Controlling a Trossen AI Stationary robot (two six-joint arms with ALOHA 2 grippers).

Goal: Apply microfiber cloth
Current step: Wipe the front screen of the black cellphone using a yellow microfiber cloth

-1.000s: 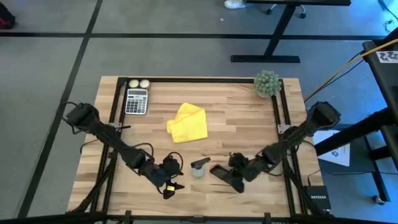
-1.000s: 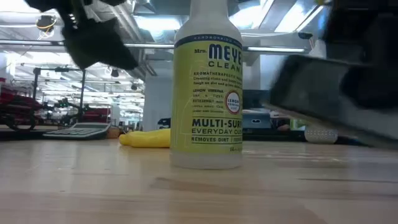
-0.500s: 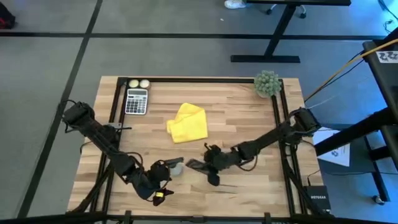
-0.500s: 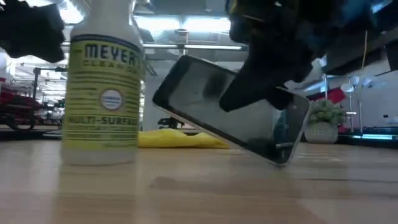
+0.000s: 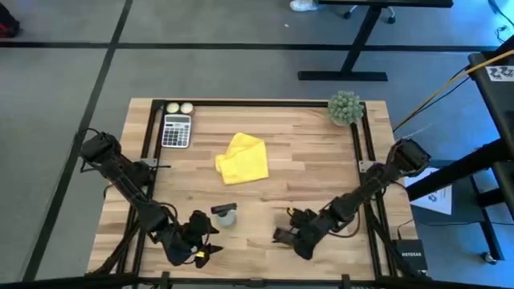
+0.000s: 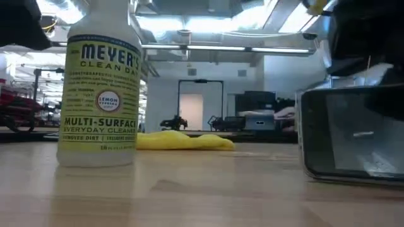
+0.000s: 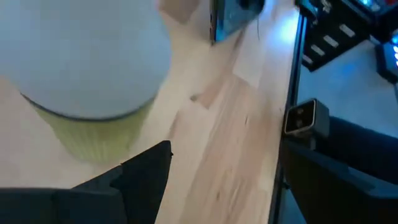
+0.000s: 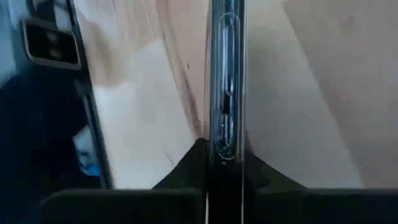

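Yellow microfiber cloth (image 5: 242, 158) — rumpled from above, flat (image 6: 184, 141) low down.

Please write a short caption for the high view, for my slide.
Right gripper holds the phone, left gripper beside the spray bottle; yellow cloth lies untouched.

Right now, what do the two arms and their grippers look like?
Both arms are dark, slim and jointed, each rising from a bulky rounded black base at a table side. Thin black cables loop alongside them. The left gripper carries a small yellow-orange spot near its tip; the right gripper is black with a small yellow spot too, and flat, wedge-shaped fingers.
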